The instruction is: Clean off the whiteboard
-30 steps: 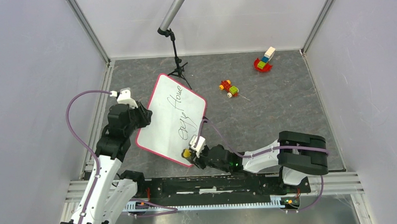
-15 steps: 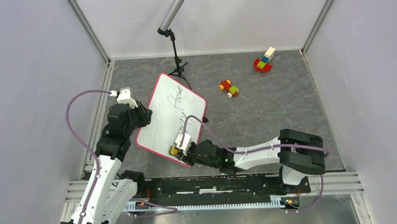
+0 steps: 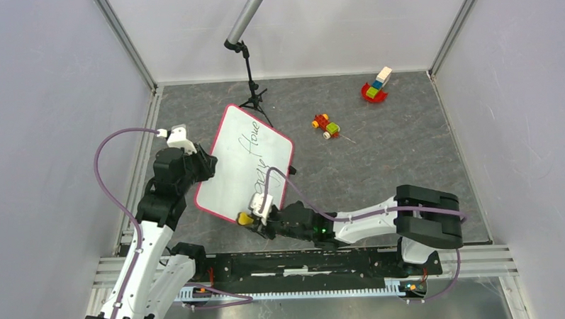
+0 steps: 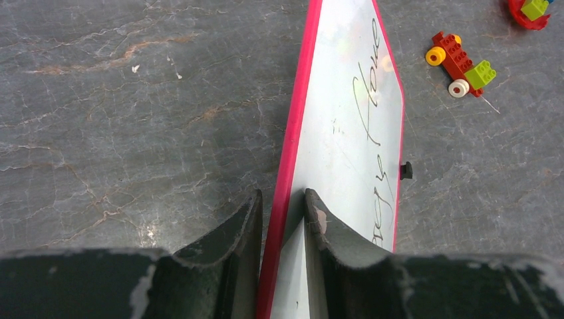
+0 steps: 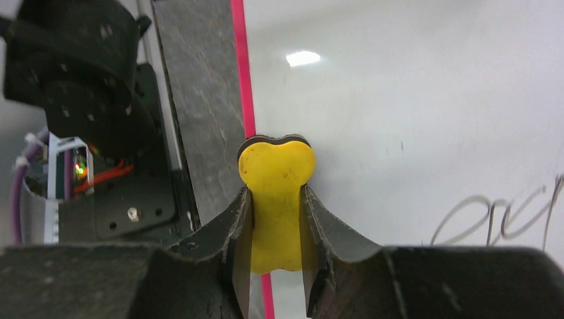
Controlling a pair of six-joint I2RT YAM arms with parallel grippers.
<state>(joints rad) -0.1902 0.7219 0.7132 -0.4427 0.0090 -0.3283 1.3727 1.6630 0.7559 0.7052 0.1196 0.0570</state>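
The whiteboard (image 3: 241, 168) lies slanted on the left half of the grey counter (image 3: 400, 162), its far corner pointing to 12 o'clock. The left claw (image 4: 282, 199) is nearly closed on the pink rim of its 9 o'clock edge. The right claw (image 5: 276, 189) is pinched narrow on a yellow eraser (image 5: 276, 166), which sits over the rim at the board's 6 o'clock edge. Handwriting runs down the board's 3 o'clock side. Open counter spreads from 2 to 5 o'clock of the board. The side wall stands near at 9 o'clock. A tripod stand (image 3: 253, 97) has its feet just beside the 12 o'clock corner. A toy car (image 3: 325, 125) rests at 2 o'clock, apart, and a block toy (image 3: 376, 87) lies farther back.
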